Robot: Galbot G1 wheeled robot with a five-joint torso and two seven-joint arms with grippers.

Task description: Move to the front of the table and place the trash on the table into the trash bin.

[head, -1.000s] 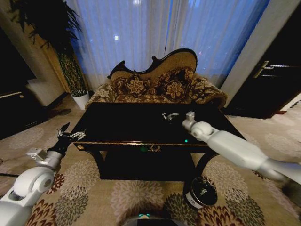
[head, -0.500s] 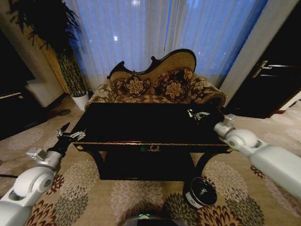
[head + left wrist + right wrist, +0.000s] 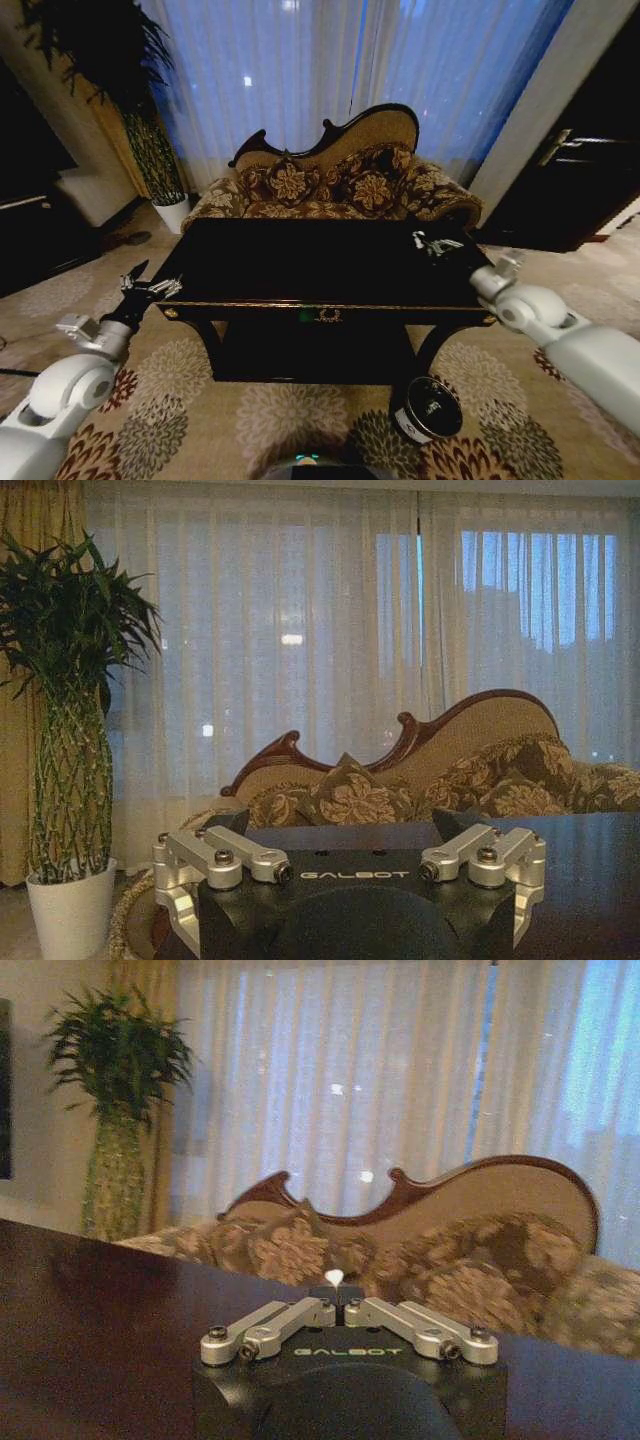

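Observation:
The glossy black table [image 3: 290, 260] stands right in front of me. My right gripper [image 3: 436, 243] hovers over its far right corner. In the right wrist view the right gripper [image 3: 336, 1296] is shut on a piece of trash, a tiny white paper bit [image 3: 335, 1278] that sticks up between the fingertips, above the dark tabletop [image 3: 100, 1310]. The black trash bin [image 3: 428, 408] stands on the carpet by the table's front right leg, below and nearer than that gripper. My left gripper [image 3: 146, 288] waits off the table's front left corner, and the left wrist view shows the left gripper [image 3: 340, 825] open with nothing in it.
A brown floral sofa [image 3: 340, 180] sits just behind the table. A tall potted plant [image 3: 160, 160] stands at the back left and a dark door [image 3: 580, 170] at the right. Patterned carpet [image 3: 280, 420] lies between me and the table.
My right arm has swung from over the table's middle to its far right corner, gripper still shut. The left arm has stayed where it was.

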